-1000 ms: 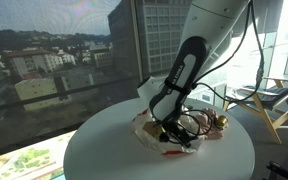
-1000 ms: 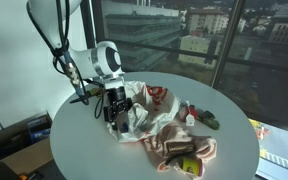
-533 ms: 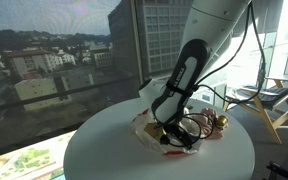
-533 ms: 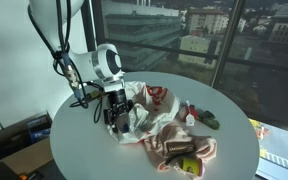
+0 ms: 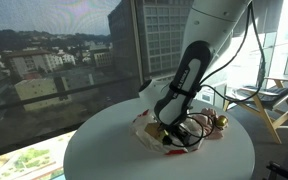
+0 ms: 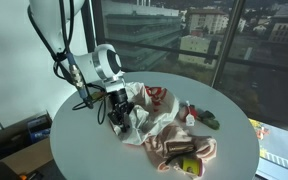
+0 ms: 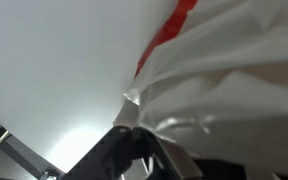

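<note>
The bag [image 6: 152,108] is thin white plastic, crinkly and a bit shiny. The table [image 7: 54,60], at 9 o'clock from it in the wrist view, is smooth and matt. The gripper [image 6: 120,124] looks dull black; the arm [image 6: 104,62] is glossy white.

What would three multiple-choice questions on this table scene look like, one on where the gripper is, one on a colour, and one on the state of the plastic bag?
1. Where is the gripper?
A. at the plastic bag edge, low over the table
B. against the window
C. over the floor
2. What colour is the print on the plastic bag?
A. blue
B. red
C. green
3. How does the plastic bag lie?
A. folded flat
B. hanging
C. crumpled
Answers: 1 A, an exterior view shows it down by the bag; 2 B, the wrist view shows a red stripe; 3 C, its folds bunch up in both exterior views.
</note>
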